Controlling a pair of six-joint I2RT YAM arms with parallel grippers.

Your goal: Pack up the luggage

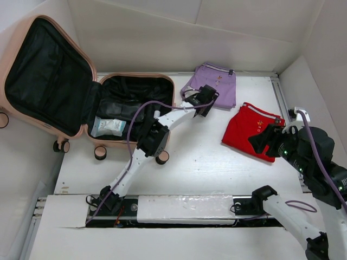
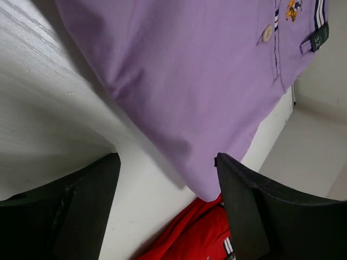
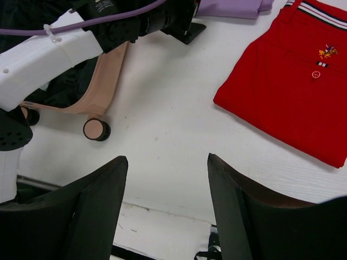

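Observation:
The peach-pink luggage (image 1: 162, 78) lies open at the back left, its lid (image 1: 12, 57) propped up, black lining showing and a white packet (image 1: 108, 127) inside. Folded purple shorts (image 1: 214, 84) lie right of it; they also show in the left wrist view (image 2: 200, 76). Folded red shorts (image 1: 252, 130) lie further right and show in the right wrist view (image 3: 295, 92). My left gripper (image 1: 206, 101) is open at the purple shorts' near edge, jaws either side of its corner (image 2: 168, 157). My right gripper (image 1: 263, 142) is open and empty above the table beside the red shorts (image 3: 168, 160).
The luggage's caster wheels (image 1: 161, 157) stand on the white table by my left arm; one shows in the right wrist view (image 3: 96, 130). White walls close in the back and right. A black gap (image 1: 162, 221) runs along the near edge by the arm bases.

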